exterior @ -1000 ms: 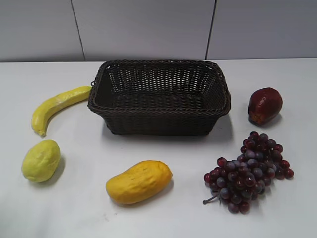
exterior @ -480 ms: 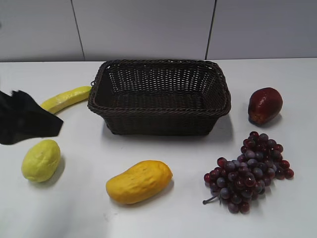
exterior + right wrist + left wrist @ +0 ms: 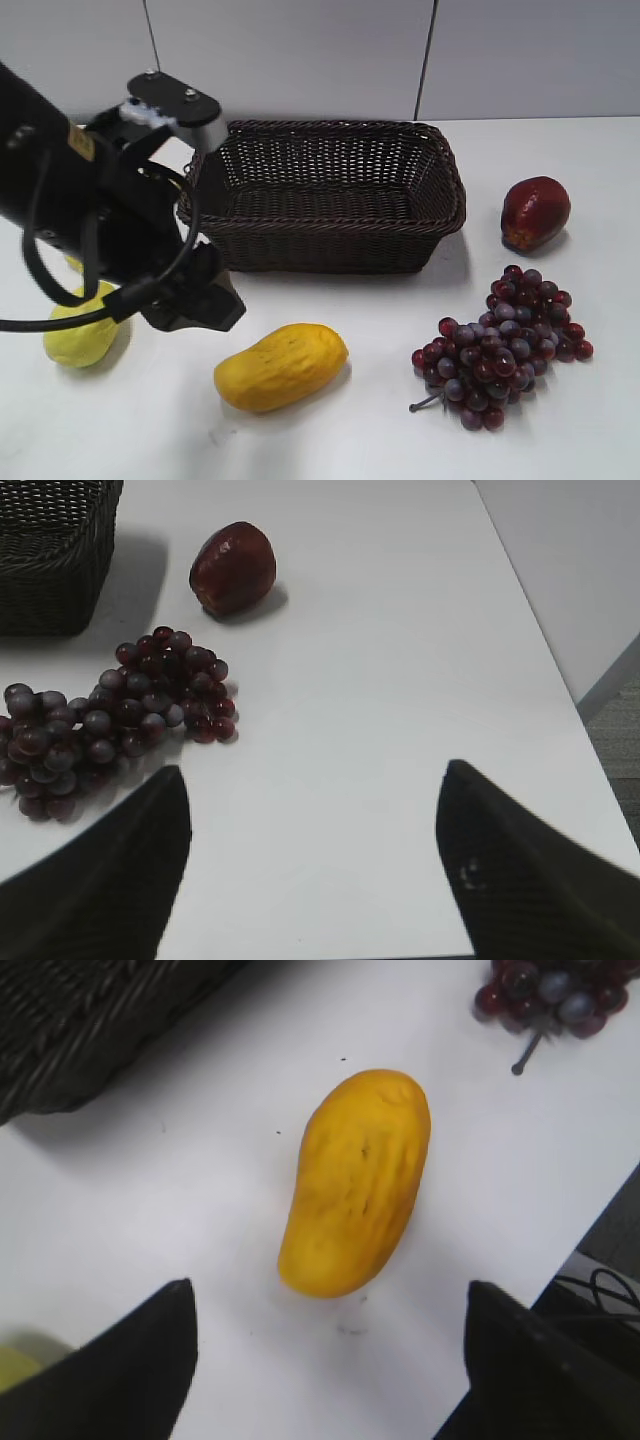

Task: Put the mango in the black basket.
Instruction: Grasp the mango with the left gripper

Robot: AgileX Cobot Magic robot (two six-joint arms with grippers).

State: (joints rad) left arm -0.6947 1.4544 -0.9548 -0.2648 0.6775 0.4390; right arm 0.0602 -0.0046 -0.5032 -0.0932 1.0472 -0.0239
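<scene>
The orange-yellow mango (image 3: 282, 365) lies on the white table in front of the black basket (image 3: 325, 195), which is empty. In the left wrist view the mango (image 3: 358, 1180) lies lengthwise just ahead of my left gripper (image 3: 330, 1360), whose jaws stand wide open and empty above the table. In the exterior view the left gripper (image 3: 200, 305) hovers left of the mango, in front of the basket's left end. My right gripper (image 3: 312, 860) is open and empty over bare table, and does not show in the exterior view.
A pale yellow-green fruit (image 3: 80, 335) lies at the left, partly behind the arm, which hides most of the banana. Dark grapes (image 3: 500, 350) and a red fruit (image 3: 535, 212) lie at the right. The table's right edge (image 3: 560, 680) is near the right gripper.
My left arm has swung in from the left edge to a spot in front of the basket, left of the mango, and now covers the banana. The fruits and basket have not moved.
</scene>
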